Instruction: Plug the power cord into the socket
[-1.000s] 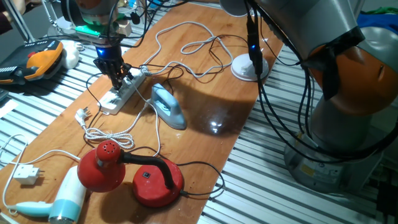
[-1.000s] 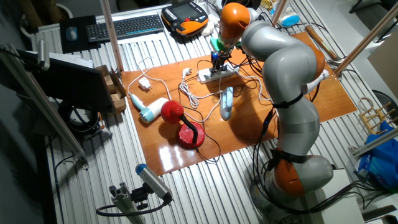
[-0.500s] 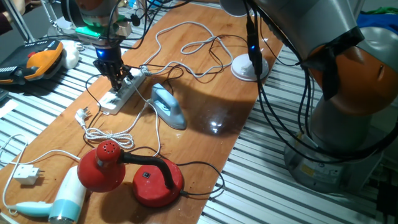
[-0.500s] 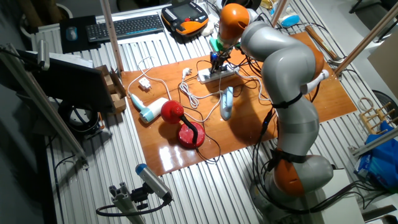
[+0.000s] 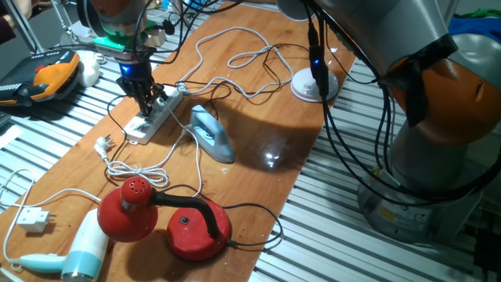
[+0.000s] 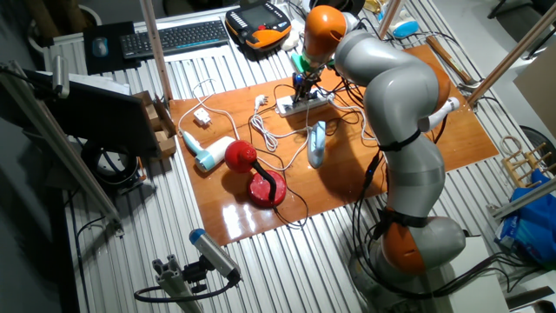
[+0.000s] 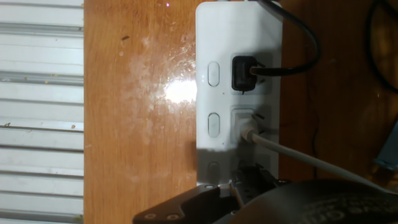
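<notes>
The socket [image 5: 139, 129] is a long white power strip lying on the wooden table, also seen at the socket [image 6: 316, 102] and filling the hand view as the socket [image 7: 239, 25]. My gripper [image 5: 145, 97] stands upright over its middle, fingers close together. In the hand view my gripper [image 7: 249, 190] sits at the bottom edge, and the small black plug of the power cord [image 7: 252, 176] lies between the fingers at the third outlet. Whether that plug is fully seated is hidden. Another black plug [image 7: 245, 73] and a white plug [image 7: 244, 121] occupy the two outlets beyond it.
A light blue iron [image 5: 211, 133] lies right of the strip. A red lamp [image 5: 168, 219], a hair dryer [image 5: 78, 251] and a white adapter block [image 5: 33, 221] sit nearer the front. Loose white and black cords loop across the table, and a loose white plug [image 5: 104, 143] rests by the strip's end.
My gripper has stayed still over the strip. Nothing has moved.
</notes>
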Action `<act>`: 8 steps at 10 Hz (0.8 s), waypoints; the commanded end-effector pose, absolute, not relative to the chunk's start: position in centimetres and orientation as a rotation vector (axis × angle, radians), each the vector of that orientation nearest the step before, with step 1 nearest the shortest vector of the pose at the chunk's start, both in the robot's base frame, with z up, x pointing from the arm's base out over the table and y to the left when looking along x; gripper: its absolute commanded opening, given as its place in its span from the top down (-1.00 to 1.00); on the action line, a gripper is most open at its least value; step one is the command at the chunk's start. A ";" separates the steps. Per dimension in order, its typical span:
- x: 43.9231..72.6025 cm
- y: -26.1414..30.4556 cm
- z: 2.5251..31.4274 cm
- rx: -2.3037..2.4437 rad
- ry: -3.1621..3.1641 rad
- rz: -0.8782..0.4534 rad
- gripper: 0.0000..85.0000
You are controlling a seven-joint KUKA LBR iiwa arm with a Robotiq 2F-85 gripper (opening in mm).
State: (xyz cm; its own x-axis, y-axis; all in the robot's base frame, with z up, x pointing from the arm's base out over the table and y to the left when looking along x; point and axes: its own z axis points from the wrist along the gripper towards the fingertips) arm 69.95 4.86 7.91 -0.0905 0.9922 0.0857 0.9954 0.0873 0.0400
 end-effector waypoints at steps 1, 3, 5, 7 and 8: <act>70.0 4.9 7.9 -2.093 -2.290 -0.136 1.00; 70.1 4.9 7.9 -2.092 -2.289 -0.141 1.00; 70.2 4.9 7.8 -2.094 -2.291 -0.134 1.00; 70.2 4.8 7.7 -2.092 -2.289 -0.131 1.00; 70.3 4.8 7.7 -2.092 -2.289 -0.131 1.00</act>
